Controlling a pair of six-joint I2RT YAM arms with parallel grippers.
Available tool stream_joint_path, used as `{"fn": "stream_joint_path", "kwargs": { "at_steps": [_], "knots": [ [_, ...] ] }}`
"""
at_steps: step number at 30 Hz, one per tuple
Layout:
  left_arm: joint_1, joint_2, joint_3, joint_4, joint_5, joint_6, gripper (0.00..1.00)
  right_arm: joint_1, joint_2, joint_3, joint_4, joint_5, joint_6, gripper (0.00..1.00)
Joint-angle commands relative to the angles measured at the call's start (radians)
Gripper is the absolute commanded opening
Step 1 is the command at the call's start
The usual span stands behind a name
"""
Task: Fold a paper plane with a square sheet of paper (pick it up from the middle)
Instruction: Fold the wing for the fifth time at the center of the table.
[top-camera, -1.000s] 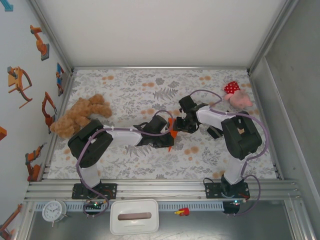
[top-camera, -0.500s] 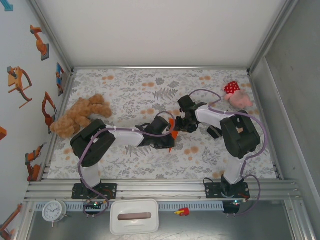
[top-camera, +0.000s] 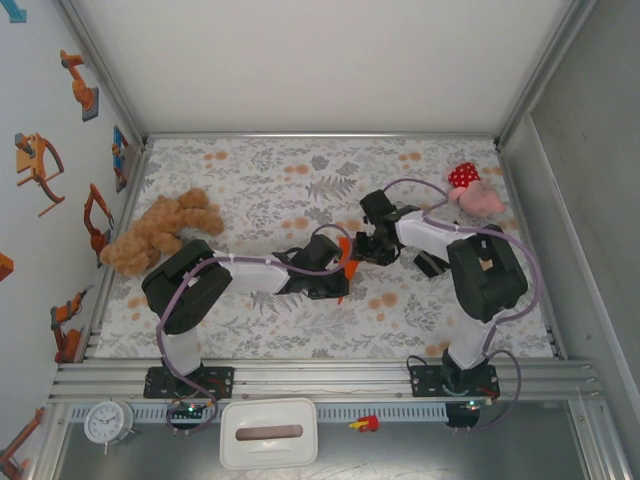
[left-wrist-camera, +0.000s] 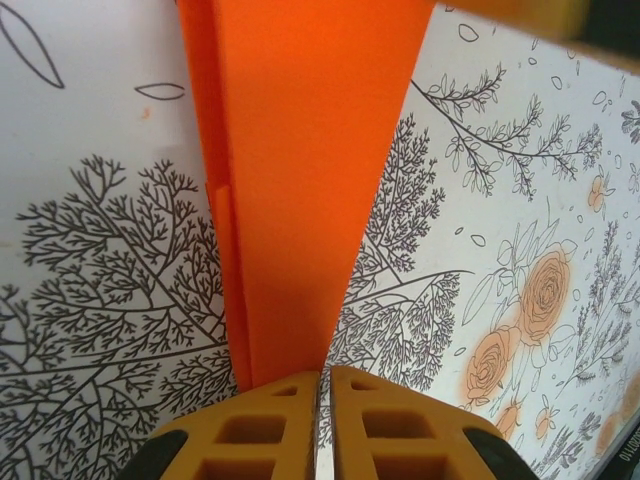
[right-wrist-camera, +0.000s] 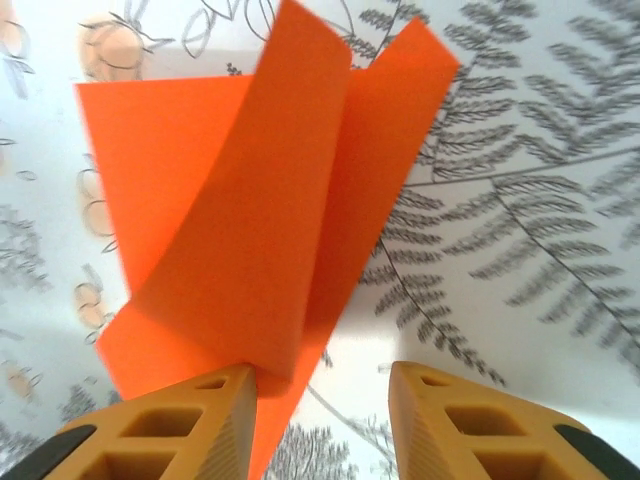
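The folded orange paper (top-camera: 345, 258) sits mid-way across the table (top-camera: 250, 170), its long axis running straight out from the left gripper (left-wrist-camera: 320, 375), clamped on its narrow end, while the right gripper (right-wrist-camera: 320, 372) (jaws apart, holding nothing) faces the raised flap from the opposite side.

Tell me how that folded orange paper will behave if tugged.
Probably floppy: one flap of the orange paper curls up loose. Likely very light, a thin sheet, so a nudge could shift it. Folds may spring open.
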Motion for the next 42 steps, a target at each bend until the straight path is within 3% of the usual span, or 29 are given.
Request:
{"fn": "stream_joint_path", "kwargs": {
  "at_steps": [1, 5, 9, 13, 23, 35, 42],
  "knots": [
    [-0.008, 0.029, -0.036, -0.028, -0.011, -0.003, 0.13, -0.031, -0.135, -0.036, 0.033, -0.029, 0.005, 0.4],
    [-0.007, 0.029, -0.046, -0.011, -0.009, -0.003, 0.12, -0.042, -0.215, -0.12, 0.109, -0.1, 0.0, 0.4],
    [-0.007, 0.023, -0.054, -0.002, -0.01, -0.002, 0.12, -0.042, -0.193, -0.174, 0.203, -0.253, -0.01, 0.22],
    [-0.007, 0.016, -0.06, 0.001, -0.016, -0.003, 0.12, -0.038, -0.149, -0.195, 0.277, -0.342, 0.004, 0.11],
    [-0.007, 0.004, -0.06, -0.001, -0.02, -0.002, 0.12, -0.025, -0.013, -0.171, 0.302, -0.356, 0.005, 0.06],
    [0.0, -0.069, -0.043, 0.038, 0.012, 0.003, 0.14, -0.026, 0.052, -0.193, 0.295, -0.261, 0.002, 0.03],
    [0.03, -0.028, 0.016, 0.036, 0.01, 0.007, 0.14, -0.032, 0.066, -0.218, 0.347, -0.251, 0.032, 0.01]
  ]
}}
